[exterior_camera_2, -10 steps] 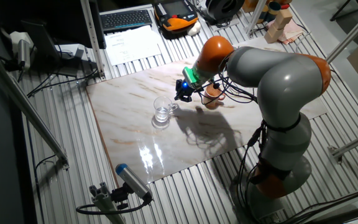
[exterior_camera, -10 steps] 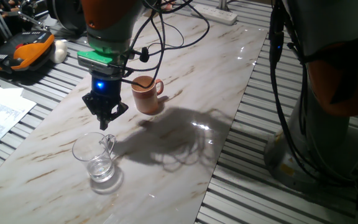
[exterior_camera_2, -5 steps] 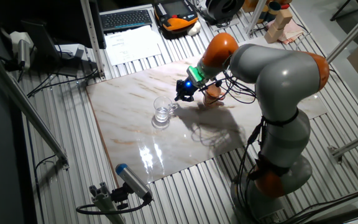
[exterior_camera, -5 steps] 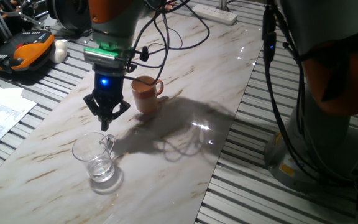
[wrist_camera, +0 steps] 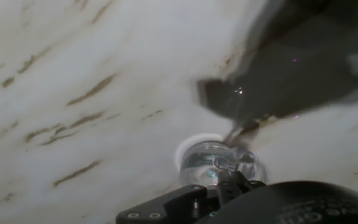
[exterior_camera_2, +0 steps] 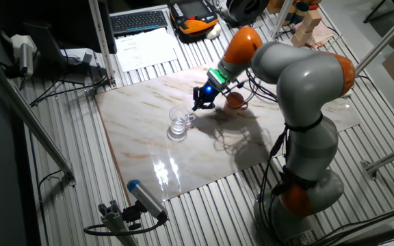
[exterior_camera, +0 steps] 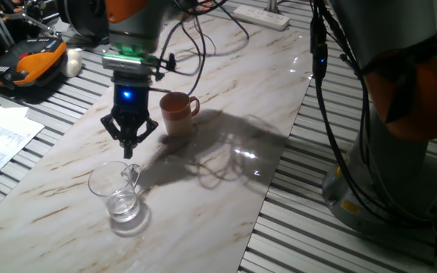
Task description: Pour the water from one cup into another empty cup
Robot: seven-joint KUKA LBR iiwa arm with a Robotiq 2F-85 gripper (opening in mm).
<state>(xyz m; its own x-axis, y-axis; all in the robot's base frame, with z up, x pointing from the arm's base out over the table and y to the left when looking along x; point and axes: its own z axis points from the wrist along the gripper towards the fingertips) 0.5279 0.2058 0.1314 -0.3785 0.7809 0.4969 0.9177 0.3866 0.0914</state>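
A marbled white counter (exterior_camera: 226, 98) runs diagonally through one fixed view, with ribbed metal surface on both sides. In the lower left of that frame stands a clear glass mug (exterior_camera: 117, 191), upright, its loop handle turned toward the upper right. A little water (exterior_camera: 123, 208) sits at its bottom. Just above and slightly right of the mug, the gripper (exterior_camera: 130, 149) hangs in the air, pointing down, with a blue light glowing on the body above it. Its dark fingers meet at a narrow point, jaws drawn close together with nothing between them. The tip is near the mug's handle but apart from it.

Above and right of the gripper, near the middle of the frame, a terracotta-brown mug (exterior_camera: 176, 114) stands upright on the counter, handle pointing right. It is well apart from the glass mug.

In the other fixed view, the glass mug (exterior_camera_2: 179, 121) sits left of centre, the gripper (exterior_camera_2: 199, 105) just to its upper right, and the brown mug (exterior_camera_2: 235, 100) further right, in plain view beside the grey and orange arm (exterior_camera_2: 299, 82).

The hand view looks down on the counter (wrist_camera: 73, 93), blurred. The glass mug (wrist_camera: 217, 163) appears at the lower centre, seen from above, just beyond the dark gripper body.
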